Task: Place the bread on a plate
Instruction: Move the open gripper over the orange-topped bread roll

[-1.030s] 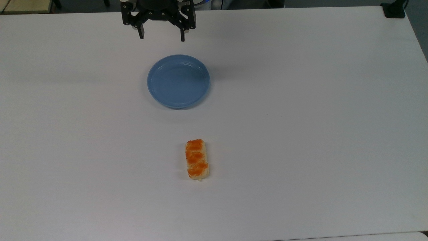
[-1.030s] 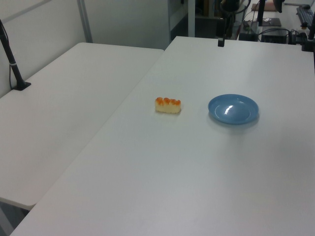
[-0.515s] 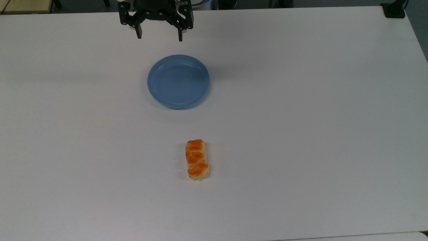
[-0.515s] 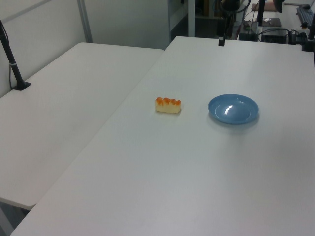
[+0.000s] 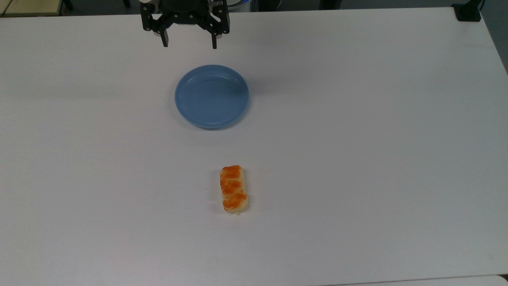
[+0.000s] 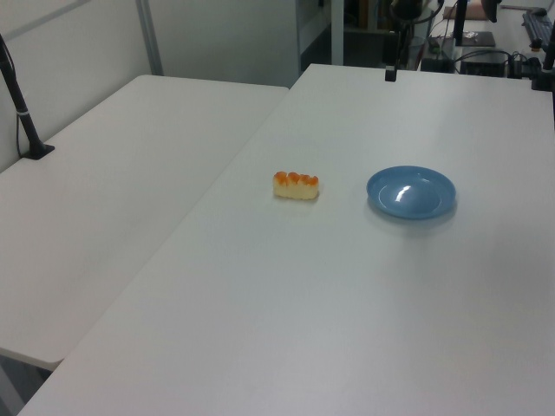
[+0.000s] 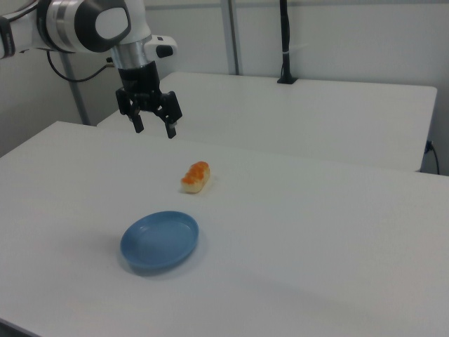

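The bread (image 5: 234,189) lies flat on the white table (image 5: 357,139), a short loaf with a lumpy orange top and pale sides; it also shows as bread (image 6: 296,185) and bread (image 7: 196,176). The light-blue plate (image 5: 212,96) sits bare, apart from the bread, toward the top view's upper edge; plate (image 6: 410,191), plate (image 7: 160,241). My gripper (image 5: 189,43) hangs open in the air beyond the plate, at the top view's upper edge, with nothing between its fingers; gripper (image 7: 153,128).
A second white table (image 6: 104,191) adjoins on the left view's left, with a black post (image 6: 22,113) clamped to it. A small black clamp (image 5: 468,12) sits at the top view's upper right corner. Desks with cables stand behind in the left view.
The gripper has barely moved. The bread and the plate have stayed put.
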